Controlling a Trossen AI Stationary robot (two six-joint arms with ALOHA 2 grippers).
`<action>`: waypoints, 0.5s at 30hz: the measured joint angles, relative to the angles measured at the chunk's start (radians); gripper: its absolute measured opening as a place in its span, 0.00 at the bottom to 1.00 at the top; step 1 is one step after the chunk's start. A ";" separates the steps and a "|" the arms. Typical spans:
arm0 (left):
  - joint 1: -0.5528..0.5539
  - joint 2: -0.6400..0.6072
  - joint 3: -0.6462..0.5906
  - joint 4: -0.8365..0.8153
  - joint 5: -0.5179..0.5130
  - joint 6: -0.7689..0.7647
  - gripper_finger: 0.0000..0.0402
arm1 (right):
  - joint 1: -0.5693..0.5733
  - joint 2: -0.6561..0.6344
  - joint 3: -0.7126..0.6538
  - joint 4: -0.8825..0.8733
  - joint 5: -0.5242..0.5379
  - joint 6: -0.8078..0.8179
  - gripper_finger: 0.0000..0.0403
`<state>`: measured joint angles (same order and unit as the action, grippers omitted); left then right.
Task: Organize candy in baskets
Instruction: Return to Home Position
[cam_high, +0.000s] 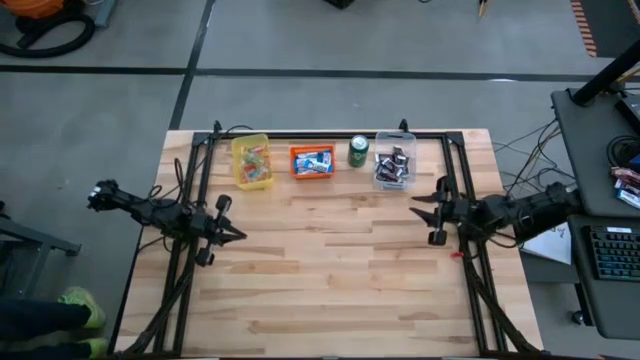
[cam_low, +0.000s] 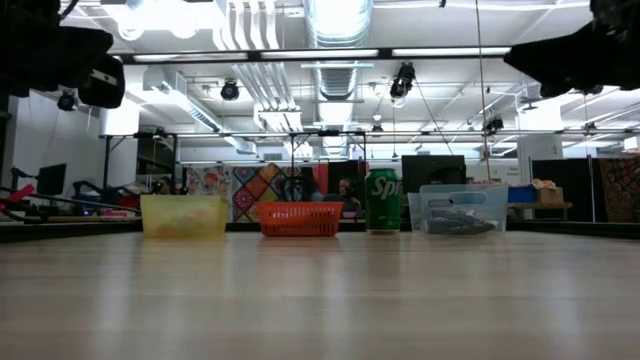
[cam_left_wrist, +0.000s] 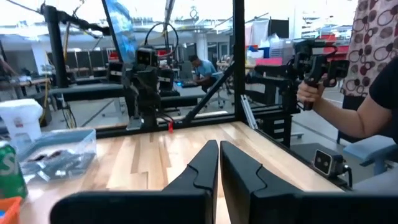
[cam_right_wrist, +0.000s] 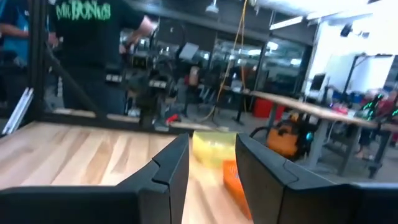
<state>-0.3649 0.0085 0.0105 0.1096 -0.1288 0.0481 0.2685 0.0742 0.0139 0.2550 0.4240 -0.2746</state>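
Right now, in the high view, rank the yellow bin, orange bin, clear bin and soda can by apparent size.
Largest: yellow bin and clear bin, too alike to split.
Then orange bin.
Smallest: soda can.

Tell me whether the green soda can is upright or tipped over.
Upright: the green soda can stands on its base between the orange bin and the clear bin; from above, its round top shows.

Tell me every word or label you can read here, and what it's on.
"Spr": white letters on the green metal soda can, the rest out of sight.
Green lettering on a person's black shirt: too blurred to read.
Blue-and-white candy wrappers in the orange plastic basket: too small.
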 joint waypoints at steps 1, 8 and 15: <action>0.000 -0.006 0.000 -0.003 -0.001 0.011 0.00 | 0.000 -0.039 0.000 -0.034 -0.001 -0.005 0.29; 0.000 0.003 0.000 -0.037 -0.018 0.020 0.00 | -0.002 -0.063 -0.001 -0.120 -0.012 0.031 0.27; 0.000 0.043 0.000 -0.062 -0.046 -0.004 0.00 | -0.005 -0.021 -0.001 -0.190 -0.042 0.030 0.27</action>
<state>-0.3645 0.0512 0.0101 0.0481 -0.1751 0.0446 0.2633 0.0533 0.0124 0.0645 0.3818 -0.2448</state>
